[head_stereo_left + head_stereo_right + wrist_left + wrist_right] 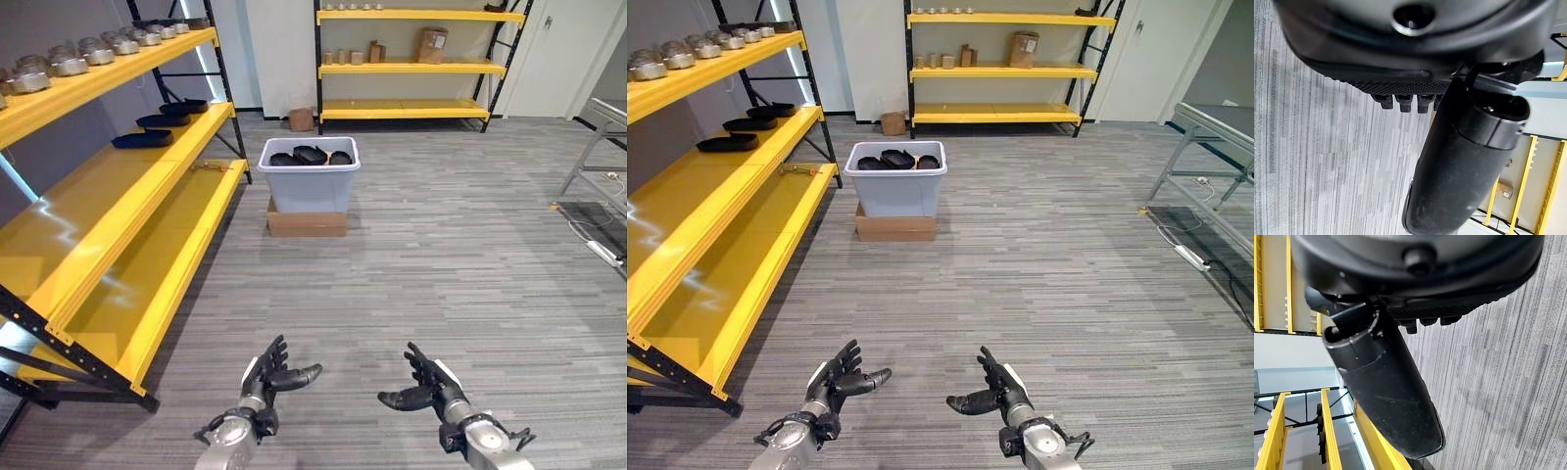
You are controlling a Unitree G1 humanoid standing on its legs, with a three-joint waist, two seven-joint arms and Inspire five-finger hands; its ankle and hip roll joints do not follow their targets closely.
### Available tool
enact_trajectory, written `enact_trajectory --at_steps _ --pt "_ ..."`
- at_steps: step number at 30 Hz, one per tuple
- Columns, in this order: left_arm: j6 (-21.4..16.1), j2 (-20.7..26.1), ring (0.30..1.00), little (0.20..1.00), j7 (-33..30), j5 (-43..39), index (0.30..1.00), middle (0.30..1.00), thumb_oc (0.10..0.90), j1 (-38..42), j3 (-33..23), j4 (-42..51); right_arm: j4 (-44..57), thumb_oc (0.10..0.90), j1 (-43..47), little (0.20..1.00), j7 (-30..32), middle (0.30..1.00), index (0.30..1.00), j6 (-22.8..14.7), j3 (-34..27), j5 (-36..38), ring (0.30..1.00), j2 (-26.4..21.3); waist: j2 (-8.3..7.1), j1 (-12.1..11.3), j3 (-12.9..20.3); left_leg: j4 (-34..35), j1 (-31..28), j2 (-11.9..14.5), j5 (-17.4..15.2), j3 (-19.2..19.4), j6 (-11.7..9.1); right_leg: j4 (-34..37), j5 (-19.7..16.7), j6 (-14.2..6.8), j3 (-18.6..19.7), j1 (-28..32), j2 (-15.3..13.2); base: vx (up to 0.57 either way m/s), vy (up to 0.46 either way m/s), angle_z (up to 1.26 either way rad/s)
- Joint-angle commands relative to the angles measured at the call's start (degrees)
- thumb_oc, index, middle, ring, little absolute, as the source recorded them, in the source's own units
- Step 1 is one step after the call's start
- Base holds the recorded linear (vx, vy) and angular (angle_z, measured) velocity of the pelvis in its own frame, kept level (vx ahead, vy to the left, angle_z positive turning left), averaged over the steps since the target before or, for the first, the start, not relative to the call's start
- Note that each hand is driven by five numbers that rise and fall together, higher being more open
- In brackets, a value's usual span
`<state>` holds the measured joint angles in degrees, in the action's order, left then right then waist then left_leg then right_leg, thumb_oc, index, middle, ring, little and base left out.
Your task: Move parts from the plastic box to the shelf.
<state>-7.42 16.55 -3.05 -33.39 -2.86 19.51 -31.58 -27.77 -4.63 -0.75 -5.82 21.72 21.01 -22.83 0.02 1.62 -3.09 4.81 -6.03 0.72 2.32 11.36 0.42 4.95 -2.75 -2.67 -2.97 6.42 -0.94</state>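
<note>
A pale grey plastic box (309, 186) stands on a low cardboard carton (307, 220) out on the floor, several black parts (311, 155) piled inside it. To the left runs a yellow shelf (127, 186); its middle level carries three black parts (143, 139), its top level a row of metal parts (69, 63). Both hands hover low at the near edge, far from the box. My left hand (269, 375) and my right hand (427, 384) are open and empty, palms facing each other.
A second yellow shelf (411, 67) with small cartons stands against the back wall, a small carton (301, 118) on the floor beside it. A metal table frame (600, 147) and a power strip (602, 251) are at the right. Grey carpet stretches between me and the box.
</note>
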Motion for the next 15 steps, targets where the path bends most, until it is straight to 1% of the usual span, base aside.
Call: enact_trajectory --at_steps 1,5,15 --pt "-4.4 -0.9 1.0 1.0 1.1 -0.1 1.0 1.0 0.9 6.1 -2.2 0.6 4.1 0.9 4.2 1.0 0.1 1.0 1.0 -5.1 -1.6 0.8 1.0 0.1 -1.9 0.0 1.7 0.2 -1.1 3.2 -0.1 -0.7 -3.1 0.1 -4.1 -4.7 0.8 -3.1 -4.6 0.0 0.0 0.0" --pt "-4.0 -0.8 1.0 1.0 1.0 1.2 1.0 1.0 0.9 6.2 -2.0 0.3 4.1 0.9 4.0 1.0 -0.1 1.0 1.0 -5.0 -1.5 0.8 1.0 0.2 -1.75 0.1 1.7 0.2 -1.3 3.1 -0.3 -0.7 -3.0 0.1 -4.0 -4.7 0.8 -2.9 -4.6 0.0 0.0 0.0" --pt "-4.0 -0.8 1.0 1.0 1.3 1.1 1.0 1.0 0.9 6.3 -2.1 0.2 4.0 0.9 4.1 1.0 -0.3 1.0 1.0 -4.9 -1.5 0.8 1.0 0.3 -1.52 0.2 1.5 0.2 -1.5 2.9 -0.6 -0.8 -3.0 0.1 -3.7 -4.6 0.4 -2.6 -4.8 0.0 0.0 0.0"
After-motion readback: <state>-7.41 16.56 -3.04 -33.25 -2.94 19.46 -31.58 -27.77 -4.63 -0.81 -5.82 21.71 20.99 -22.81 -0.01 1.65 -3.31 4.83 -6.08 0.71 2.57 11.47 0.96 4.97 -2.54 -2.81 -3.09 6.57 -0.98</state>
